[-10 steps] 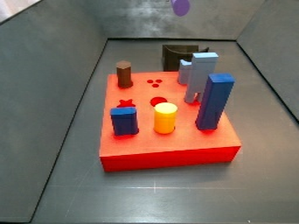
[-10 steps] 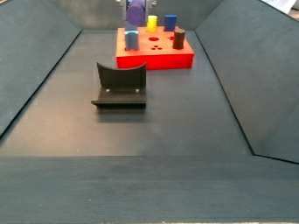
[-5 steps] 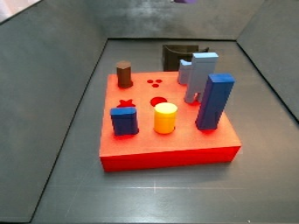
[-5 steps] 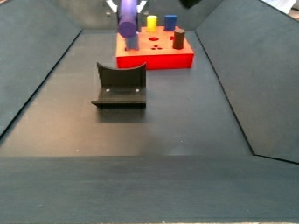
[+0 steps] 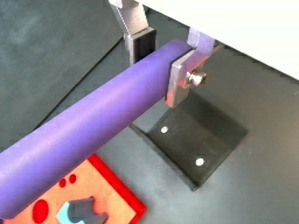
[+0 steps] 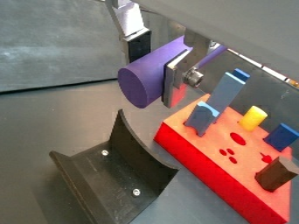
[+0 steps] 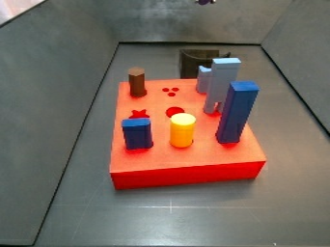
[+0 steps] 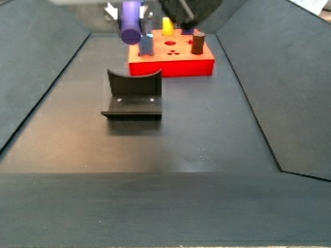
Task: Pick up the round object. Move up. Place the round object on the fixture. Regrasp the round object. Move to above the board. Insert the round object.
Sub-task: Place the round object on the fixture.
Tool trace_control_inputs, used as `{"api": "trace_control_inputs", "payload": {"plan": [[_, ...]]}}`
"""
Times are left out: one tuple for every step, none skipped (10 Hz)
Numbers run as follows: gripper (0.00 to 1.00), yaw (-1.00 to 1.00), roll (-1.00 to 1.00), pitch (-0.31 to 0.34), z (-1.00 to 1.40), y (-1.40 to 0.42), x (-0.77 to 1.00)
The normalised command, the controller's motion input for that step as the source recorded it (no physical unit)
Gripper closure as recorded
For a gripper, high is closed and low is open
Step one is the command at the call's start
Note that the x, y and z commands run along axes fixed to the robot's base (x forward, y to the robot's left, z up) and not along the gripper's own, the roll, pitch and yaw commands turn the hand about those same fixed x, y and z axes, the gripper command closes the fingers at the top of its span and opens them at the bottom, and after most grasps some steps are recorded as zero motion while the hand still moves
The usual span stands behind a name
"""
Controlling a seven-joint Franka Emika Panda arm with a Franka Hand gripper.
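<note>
The end effector (image 5: pixel 160 57) is clamped on the round object (image 5: pixel 93 131), holding it in the air above the fixture (image 6: pixel 111 171). In a side view, it hangs higher than fixture and board (image 8: pixel 181 66).

Gripper (image 5: pixel 162 54) aloft, jaws clamped on the round object (image 5: pixel 93 131).

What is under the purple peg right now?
The gripper holds the round object in the air. In both wrist views the fixture and the board edge lie below it. Floor directly beneath the peg is covered.
</note>
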Motion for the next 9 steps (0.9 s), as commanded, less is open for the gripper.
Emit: {"api": "trace_control_inputs", "payload": {"plan": [[1.00, -0.16, -1.00, 0.018, -1.00, 0.07, 0.10], [1.00, -0.16, -1.00, 0.030, -1.00, 0.08, 0.11], [1.00, -0.16, -1.00, 0.049, -1.00, 0.08, 0.12], [1.00, -0.16, -1.00, 0.063, -1.00, 0.08, 0.13], [1.00, -0.16, -0.95, 0.060, -1.00, 0.09, 0.14], [1.00, -0.15, -0.79, 0.050, -1.00, 0.10, 0.15], [1.00, -0.14, -0.62, 0.042, -1.00, 0.10, 0.16], [1.00, -0.12, -0.41, 0.036, -1.00, 0.11, 0.17], [1.00, -0.12, -0.28, 0.033, -1.00, 0.11, 0.18]]}}
